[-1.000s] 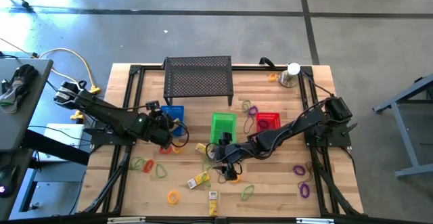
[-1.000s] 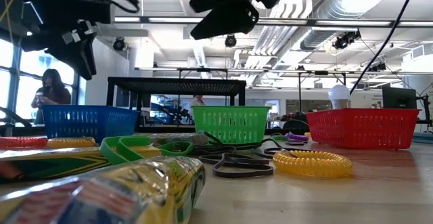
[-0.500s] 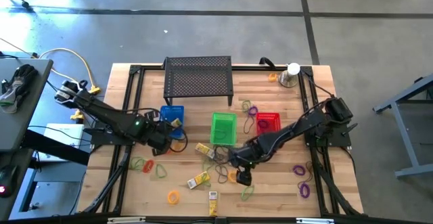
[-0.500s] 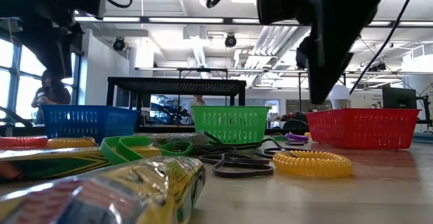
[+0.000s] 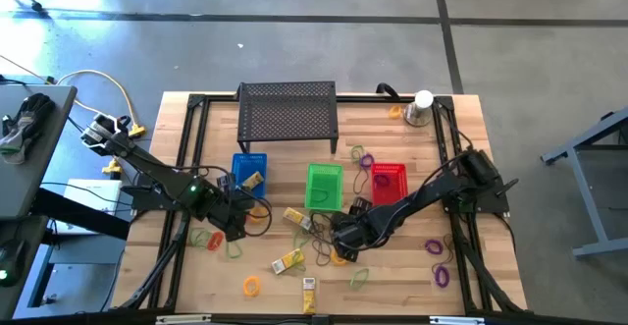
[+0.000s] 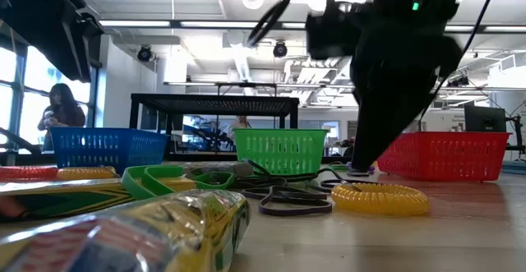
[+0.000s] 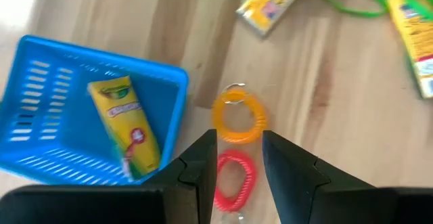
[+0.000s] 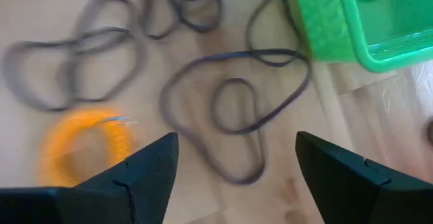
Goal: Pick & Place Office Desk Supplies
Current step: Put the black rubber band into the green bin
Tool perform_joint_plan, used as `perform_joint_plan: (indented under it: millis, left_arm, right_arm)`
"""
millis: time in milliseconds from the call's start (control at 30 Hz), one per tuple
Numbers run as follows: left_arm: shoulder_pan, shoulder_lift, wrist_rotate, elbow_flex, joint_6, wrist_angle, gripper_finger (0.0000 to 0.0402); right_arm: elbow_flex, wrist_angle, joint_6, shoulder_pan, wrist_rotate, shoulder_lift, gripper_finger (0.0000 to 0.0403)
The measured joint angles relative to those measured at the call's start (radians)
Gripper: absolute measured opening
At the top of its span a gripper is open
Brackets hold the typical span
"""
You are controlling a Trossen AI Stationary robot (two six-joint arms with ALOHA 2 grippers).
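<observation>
Left hand (image 7: pixel 238 166): hovering just off the blue basket's (image 5: pixel 249 166) front side, in the left half of the surface (image 5: pixel 402 286); fingers (image 7: pixel 203 160) standing narrowly apart, gripping nothing. An orange coil loop (image 7: pixel 239 114) and a red coil loop (image 7: pixel 233 182) are lying on the wood between and just past the fingertips.

Blue basket (image 7: pixel 40 95): holding one yellow crayon box (image 7: pixel 124 126), lying flat inside.

Right hand (image 8: pixel 237 158): hanging low over the middle of the surface, just in front of the green basket (image 5: pixel 324 186); fingers (image 8: pixel 145 166) spread wide, empty.

Beneath the right hand: several dark elastic loops (image 8: pixel 233 112) sprawling on the wood beside the green basket's corner (image 8: pixel 338 21), with an orange coil loop (image 8: pixel 84 146) lying near them.

Loose supplies, front half of the surface: yellow crayon boxes (image 5: pixel 287 261), a further orange loop (image 5: pixel 251 286), green loops (image 5: pixel 359 279) and purple loops (image 5: pixel 440 271) toward the right edge.

Red basket (image 5: pixel 389 178): sitting right of the green one, one purple loop lying inside it, another off its back left corner.

Black mesh rack (image 5: pixel 287 114): standing at the back edge.

Silver cup with white ball (image 5: pixel 422 107): standing at the back right corner.
</observation>
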Motion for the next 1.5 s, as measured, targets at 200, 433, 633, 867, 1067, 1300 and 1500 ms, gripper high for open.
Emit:
perform_joint_plan:
  millis: [200, 433, 633, 867, 1067, 1300, 1500]
  left_arm:
    - [-0.051, 0.000, -0.012, 0.000, 0.000, 0.039, 0.0110]
    - [-0.087, 0.000, -0.057, 0.000, 0.000, 0.057, 0.0110]
    - [-0.098, 0.000, -0.057, 0.000, 0.000, 0.084, 0.0110]
    - [-0.102, 0.000, -0.057, 0.000, 0.000, 0.086, 0.0110]
    - [-0.101, 0.000, -0.057, -0.001, 0.000, 0.086, 0.0110]
    - [-0.101, 0.000, -0.056, -0.001, 0.000, 0.086, 0.0110]
    - [-0.101, 0.000, -0.056, -0.001, 0.001, 0.103, 0.0110]
  right_arm:
    - [0.000, 0.005, 0.064, -0.002, 0.103, 0.042, 0.0249]
    - [0.000, 0.006, 0.125, -0.008, 0.160, 0.035, 0.0237]
    - [0.000, 0.002, 0.130, -0.031, 0.138, 0.037, 0.0236]
    - [0.000, 0.000, 0.155, -0.058, 0.160, 0.037, 0.0236]
    - [0.000, -0.009, 0.153, -0.065, 0.161, 0.038, 0.0236]
    - [0.000, -0.018, 0.152, -0.071, 0.160, 0.038, 0.0235]
    - [0.000, -0.017, 0.134, -0.071, 0.159, 0.038, 0.0215]
